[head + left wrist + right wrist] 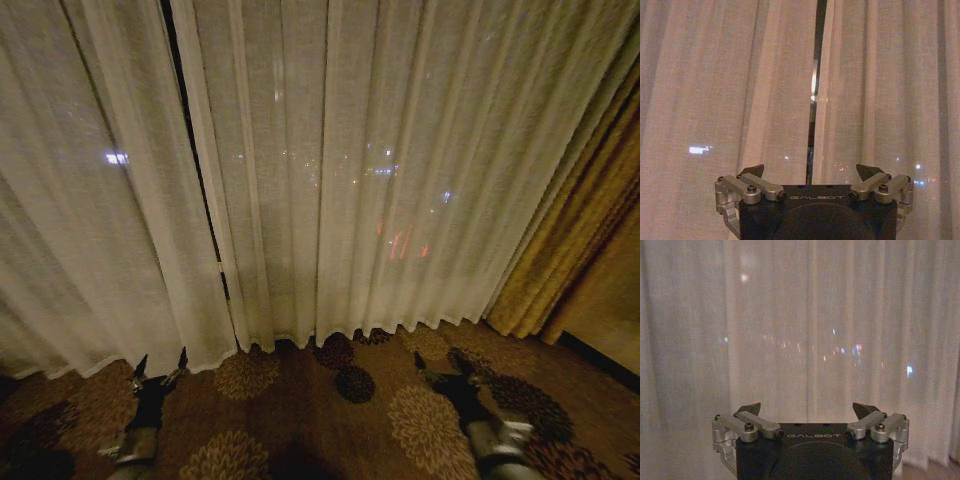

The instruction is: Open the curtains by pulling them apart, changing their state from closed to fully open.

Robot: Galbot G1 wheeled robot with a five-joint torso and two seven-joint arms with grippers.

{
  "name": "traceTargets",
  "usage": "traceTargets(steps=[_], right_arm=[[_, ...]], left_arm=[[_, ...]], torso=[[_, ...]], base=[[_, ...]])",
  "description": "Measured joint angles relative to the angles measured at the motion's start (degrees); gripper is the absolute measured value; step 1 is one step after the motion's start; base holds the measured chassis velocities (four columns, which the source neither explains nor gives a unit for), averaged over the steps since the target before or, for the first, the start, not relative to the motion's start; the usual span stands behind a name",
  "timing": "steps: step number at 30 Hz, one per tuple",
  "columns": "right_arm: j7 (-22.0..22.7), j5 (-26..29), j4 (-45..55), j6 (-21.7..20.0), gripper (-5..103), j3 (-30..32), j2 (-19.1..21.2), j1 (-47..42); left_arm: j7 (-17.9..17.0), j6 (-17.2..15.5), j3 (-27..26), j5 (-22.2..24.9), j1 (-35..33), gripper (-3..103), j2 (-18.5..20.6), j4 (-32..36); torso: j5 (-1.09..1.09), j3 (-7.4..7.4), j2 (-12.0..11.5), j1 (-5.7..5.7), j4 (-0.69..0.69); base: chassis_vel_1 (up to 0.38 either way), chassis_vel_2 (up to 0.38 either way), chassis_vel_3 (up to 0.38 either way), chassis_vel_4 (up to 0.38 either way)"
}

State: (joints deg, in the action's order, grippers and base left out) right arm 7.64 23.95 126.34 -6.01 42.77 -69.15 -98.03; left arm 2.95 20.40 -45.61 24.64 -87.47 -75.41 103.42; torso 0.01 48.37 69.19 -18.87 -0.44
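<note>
Over patterned carpet (330,400), I see sheer pleated curtains (330,170) at twelve o'clock, untouched; left gripper (160,368) and right gripper (440,370) fingers spread.

A hotel-style room at night: floor-length sheer curtains (330,170), golden drapes (575,240) at right, floral-medallion carpet (330,420), city lights beyond.

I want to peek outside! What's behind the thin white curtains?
Through the curtains small city lights glow, white, blue and some red. The narrow gap between the panels shows darkness. The fabric blurs everything else, so buildings can't be made out.
</note>
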Motion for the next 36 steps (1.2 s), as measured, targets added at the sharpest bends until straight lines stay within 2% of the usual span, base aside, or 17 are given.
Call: traceTargets(steps=[7, 15, 21, 26, 36], right_arm=[[-2.02, -1.97, -4.62, 4.15, 100, -1.84, -0.19, 2.94], [-4.34, -4.89, -16.33, 10.0, 100, -6.86, -1.03, 12.18], [-5.69, -5.51, -19.12, 11.37, 100, -8.66, -1.19, 13.52], [-9.11, -4.89, -19.01, 11.47, 100, -9.04, -1.01, 13.59], [-10.11, -4.45, -17.63, 11.34, 100, -9.75, -1.53, 12.96]], left_arm=[[0.0, 0.0, 0.0, 0.0, 0.0, 100, 0.0, 0.0], [0.01, 0.0, 0.01, 0.0, 0.0, 100, 0.0, 0.0], [0.01, 0.0, 0.01, 0.0, 0.0, 100, 0.0, 0.0], [0.01, 0.0, 0.01, 0.0, 0.0, 100, 0.0, 0.0], [0.0, 0.0, 0.01, 0.0, 0.0, 100, 0.0, 0.0]], torso=[[-0.02, 0.01, 0.0, 0.0, -0.02], [0.0, 0.02, -0.01, -0.01, -0.01], [-0.01, 0.01, -0.01, -0.01, -0.02], [-0.01, 0.01, -0.01, -0.01, -0.02], [-0.02, 0.01, -0.01, 0.0, -0.02]], base=[[0.0, 0.0, 0.0, 0.0], [0.0, 0.0, 0.0, 0.0], [0.0, 0.0, 0.0, 0.0], [0.0, 0.0, 0.0, 0.0], [-0.036, 0.034, 0.034, -0.041]])
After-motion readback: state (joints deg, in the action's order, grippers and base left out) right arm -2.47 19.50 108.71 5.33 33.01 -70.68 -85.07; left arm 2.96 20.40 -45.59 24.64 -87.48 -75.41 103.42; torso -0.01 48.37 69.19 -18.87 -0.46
